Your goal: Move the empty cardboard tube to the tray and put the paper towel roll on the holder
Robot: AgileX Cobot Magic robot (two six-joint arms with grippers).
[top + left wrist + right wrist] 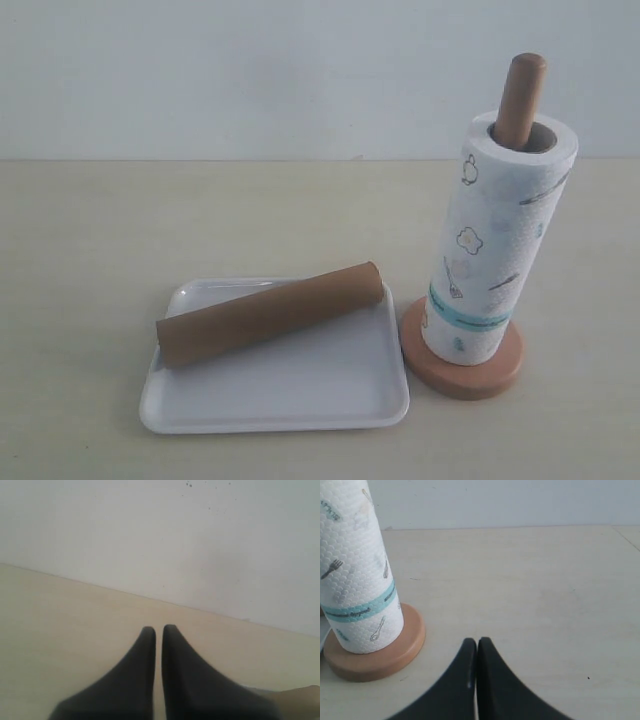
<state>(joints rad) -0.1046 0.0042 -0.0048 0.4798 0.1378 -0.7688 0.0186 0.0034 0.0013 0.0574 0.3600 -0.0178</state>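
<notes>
The brown cardboard tube (270, 313) lies slantwise in the white tray (300, 400). To the tray's right, the paper towel roll (495, 240) stands upright on the wooden holder (462, 372), whose post (521, 98) sticks out of the core. Neither arm shows in the exterior view. In the right wrist view, my right gripper (477, 641) is shut and empty, apart from the roll (355, 575) and the holder's base (380, 655). My left gripper (158, 629) is shut with a hairline gap, empty, over bare table.
A pale wooden tabletop (150, 220) runs to a light wall (250, 70) behind. In the left wrist view a sliver of a brownish thing (300, 700) shows at the frame's edge.
</notes>
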